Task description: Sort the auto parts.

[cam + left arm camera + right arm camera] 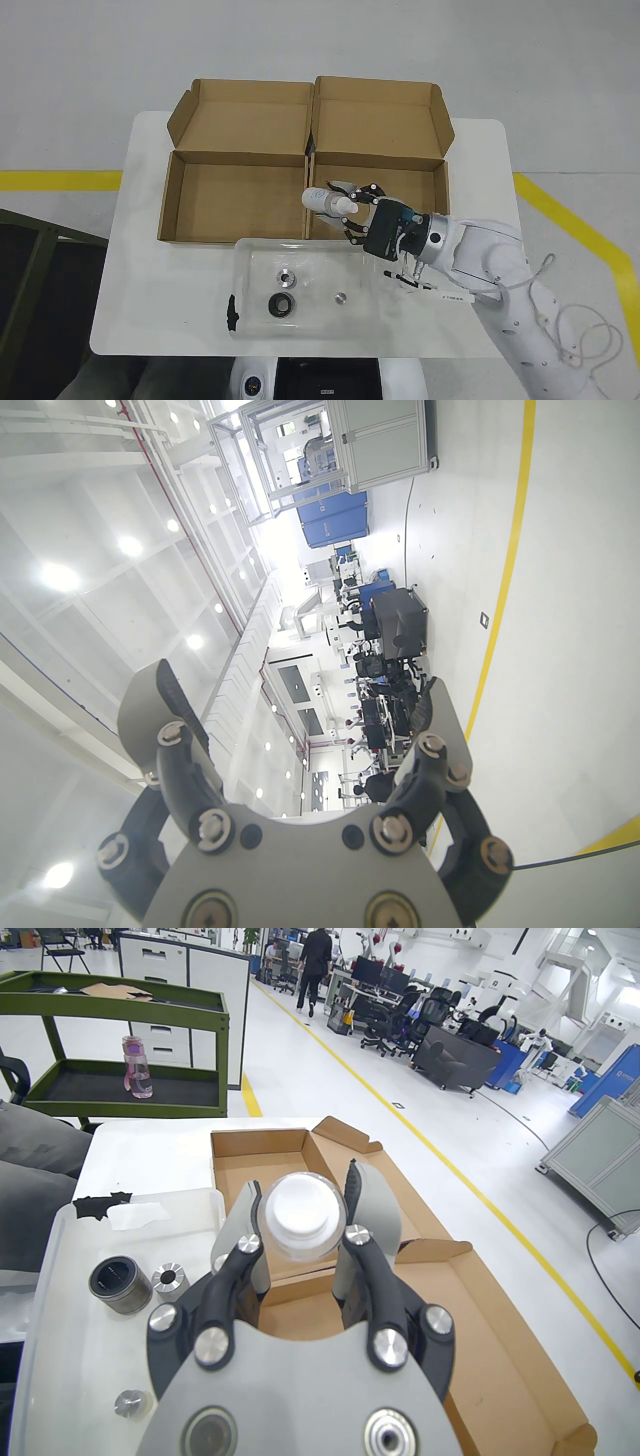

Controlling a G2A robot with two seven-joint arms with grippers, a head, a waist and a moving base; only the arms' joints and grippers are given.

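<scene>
One plastic cylinder (304,1215) is clamped across its body in my right gripper (302,1185), jaws closed to its width. It hangs over the right box (400,180), near the wall shared with the left box (235,200). I judge it light, stiff and smooth, so apt to twist; mid-body is the place to hold. Three metal parts lie in the tray (250,250): one dark bearing (120,1284), a steel slug (171,1279) just beside it, and a second slug (132,1403) apart. They are likely dense and slick, best pinched across the round. My left gripper (300,677) gapes wide, holding nothing.
</scene>
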